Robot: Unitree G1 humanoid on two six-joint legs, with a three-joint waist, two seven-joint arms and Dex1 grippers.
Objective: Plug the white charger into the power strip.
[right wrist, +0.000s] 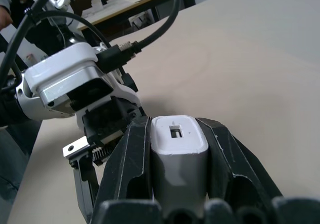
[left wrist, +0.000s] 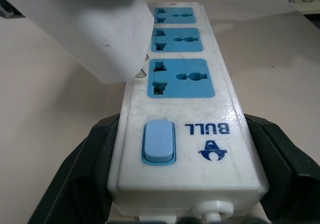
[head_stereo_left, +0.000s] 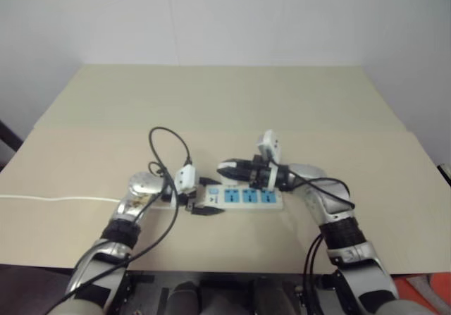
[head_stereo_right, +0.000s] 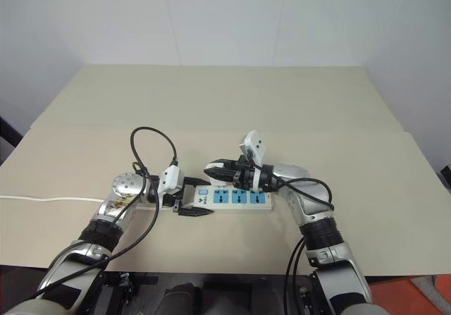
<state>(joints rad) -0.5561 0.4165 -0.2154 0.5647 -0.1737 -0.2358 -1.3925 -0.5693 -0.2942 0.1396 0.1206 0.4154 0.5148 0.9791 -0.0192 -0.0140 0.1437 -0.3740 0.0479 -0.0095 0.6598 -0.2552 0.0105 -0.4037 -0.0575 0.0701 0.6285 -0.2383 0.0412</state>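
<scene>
A: Right gripper (right wrist: 179,149) clamps the white charger (right wrist: 179,144), hovering over the power strip (head_stereo_right: 236,199).
B: I see left gripper (left wrist: 182,159) gripping the strip's switch end, near table (head_stereo_right: 282,110) edge.

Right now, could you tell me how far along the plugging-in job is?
Done: the left hand clamps the power strip at its switch end, and the right hand holds the white charger. In hand: the charger hangs above the strip. Left: pushing it into a blue socket.

White power strip (left wrist: 182,119), blue sockets; white charger (right wrist: 179,156).
</scene>
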